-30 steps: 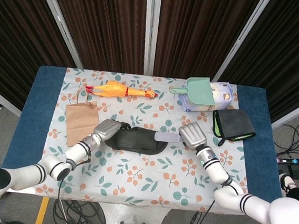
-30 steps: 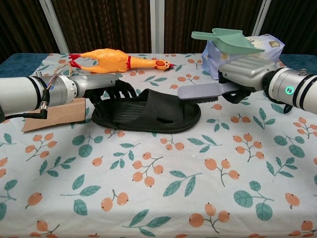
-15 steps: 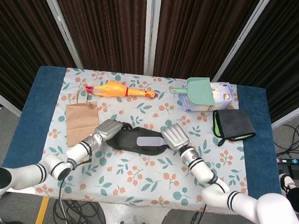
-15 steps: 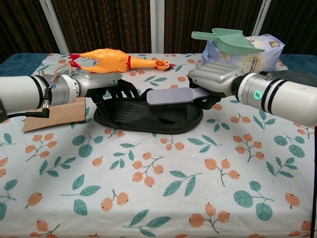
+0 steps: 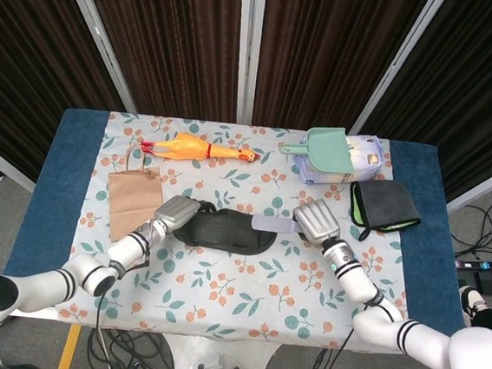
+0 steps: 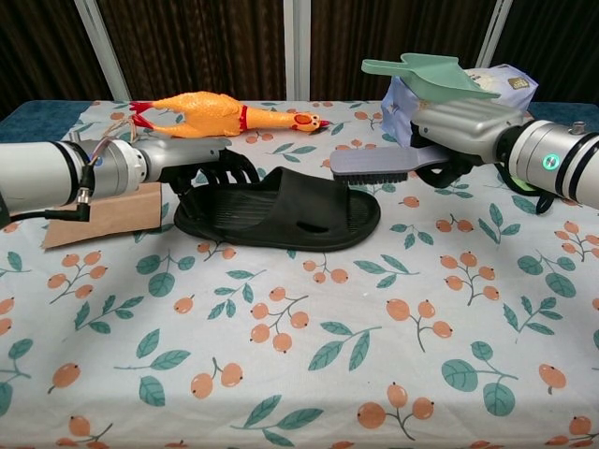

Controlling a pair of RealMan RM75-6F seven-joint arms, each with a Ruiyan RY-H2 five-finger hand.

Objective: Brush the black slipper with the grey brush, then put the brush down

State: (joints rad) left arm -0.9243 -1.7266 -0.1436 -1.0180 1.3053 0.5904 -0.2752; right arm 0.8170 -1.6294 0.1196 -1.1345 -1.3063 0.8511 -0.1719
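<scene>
The black slipper (image 5: 222, 229) (image 6: 281, 211) lies flat in the middle of the floral tablecloth. My left hand (image 5: 176, 212) (image 6: 192, 161) holds its left end with fingers curled over the edge. My right hand (image 5: 316, 220) (image 6: 465, 131) grips the grey brush (image 5: 273, 225) (image 6: 379, 165) by its handle. The brush head points left, bristles down, hovering just above the slipper's right end.
A brown paper bag (image 5: 133, 198) lies left of the slipper. A rubber chicken (image 5: 199, 149) (image 6: 220, 113) sits behind it. A green scoop (image 5: 323, 148) rests on a purple bag (image 5: 357, 160) at back right. A dark cloth with a green edge (image 5: 382, 205) lies to the right.
The brush swept left over the slipper's middle half a second ago, then drew back to the right end and lifted slightly. My left hand has stayed on the slipper.
</scene>
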